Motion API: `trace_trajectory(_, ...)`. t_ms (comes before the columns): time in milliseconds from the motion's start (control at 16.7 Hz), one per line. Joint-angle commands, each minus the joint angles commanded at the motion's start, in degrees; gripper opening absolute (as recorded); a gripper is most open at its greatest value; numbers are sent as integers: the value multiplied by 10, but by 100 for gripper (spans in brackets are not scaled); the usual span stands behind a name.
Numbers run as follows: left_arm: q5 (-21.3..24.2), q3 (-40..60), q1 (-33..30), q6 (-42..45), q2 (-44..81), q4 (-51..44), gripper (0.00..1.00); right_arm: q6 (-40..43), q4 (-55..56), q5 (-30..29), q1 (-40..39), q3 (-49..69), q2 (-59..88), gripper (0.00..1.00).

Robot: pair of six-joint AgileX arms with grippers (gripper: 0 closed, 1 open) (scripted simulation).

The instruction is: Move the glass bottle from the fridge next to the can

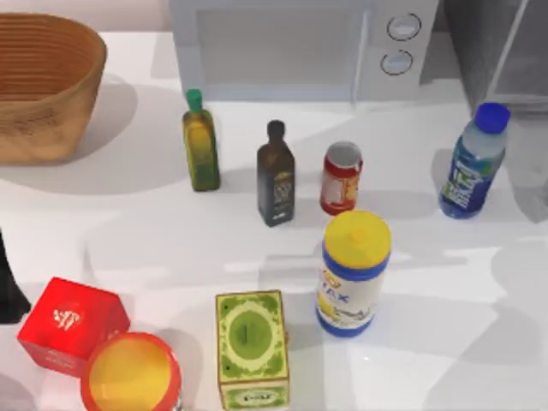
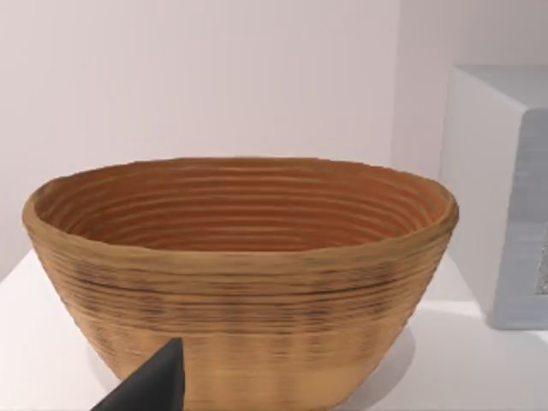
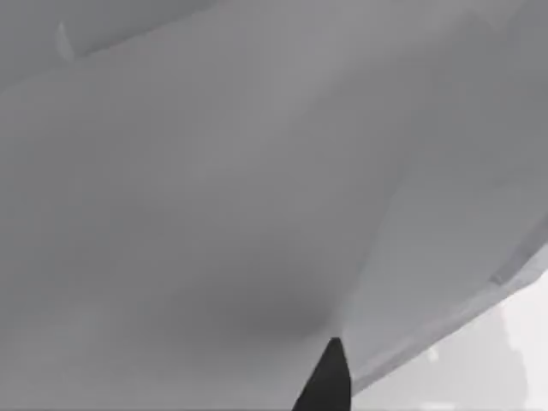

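- The glass bottle (image 1: 473,163) stands upright on the white surface (image 1: 445,282), right of the can (image 1: 341,177), well apart, near the fridge (image 1: 497,51).
- Left fingers (image 2: 150,384) face the basket (image 2: 240,282); right fingers (image 3: 325,377) face grey panels; whether either pair is open, I cannot tell.

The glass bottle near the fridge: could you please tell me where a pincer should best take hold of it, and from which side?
Probably the glass bottle is best gripped around its round body, just below the blue cap. It stands upright on the table with open space on its right and front, so come in level from the right, away from the can.
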State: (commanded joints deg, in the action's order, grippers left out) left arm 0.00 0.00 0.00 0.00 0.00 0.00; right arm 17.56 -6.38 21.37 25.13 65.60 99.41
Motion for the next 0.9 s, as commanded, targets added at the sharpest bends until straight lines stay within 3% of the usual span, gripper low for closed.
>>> trace_trajectory(240, 0, 0, 0, 0, 0, 0, 100, -103, 59, -119, -157, -52, -39, 100)
trace_trajectory(420, 0, 0, 0, 0, 0, 0, 100, -154, 89, -178, -222, -78, -60, 100)
trace_trajectory(900, 0, 0, 0, 0, 0, 0, 100, -163, 92, -195, -226, -78, -55, 100)
